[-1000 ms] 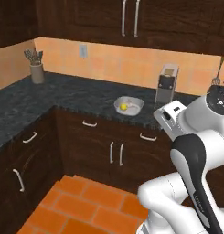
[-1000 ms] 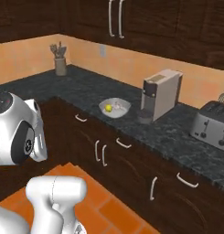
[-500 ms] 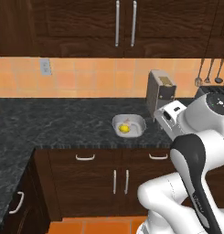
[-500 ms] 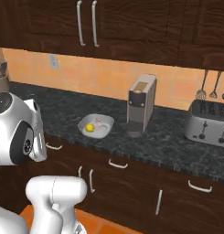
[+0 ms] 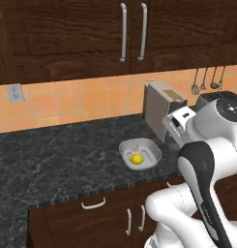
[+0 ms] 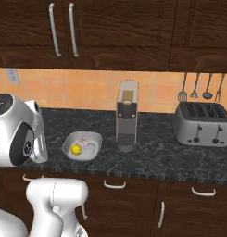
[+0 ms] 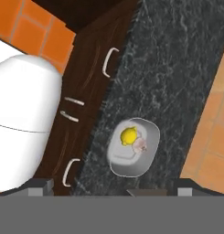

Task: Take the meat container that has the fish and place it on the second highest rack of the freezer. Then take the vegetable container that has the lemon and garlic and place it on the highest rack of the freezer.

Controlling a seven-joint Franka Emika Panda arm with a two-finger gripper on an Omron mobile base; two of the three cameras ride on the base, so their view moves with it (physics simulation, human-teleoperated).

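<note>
Nearby, coffee machine (image 6: 126, 121) beside vegetable container (image 6: 82, 146); gripper (image 7: 109, 191) jaws wide, empty.

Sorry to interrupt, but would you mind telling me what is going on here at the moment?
The robot faces the kitchen counter with its tool open and holding nothing, raised above the vegetable container. That rounded tray sits near the counter's front edge with the lemon and garlic inside, beside the coffee machine. A toaster stands further right. The tray has not been picked up yet.
</note>
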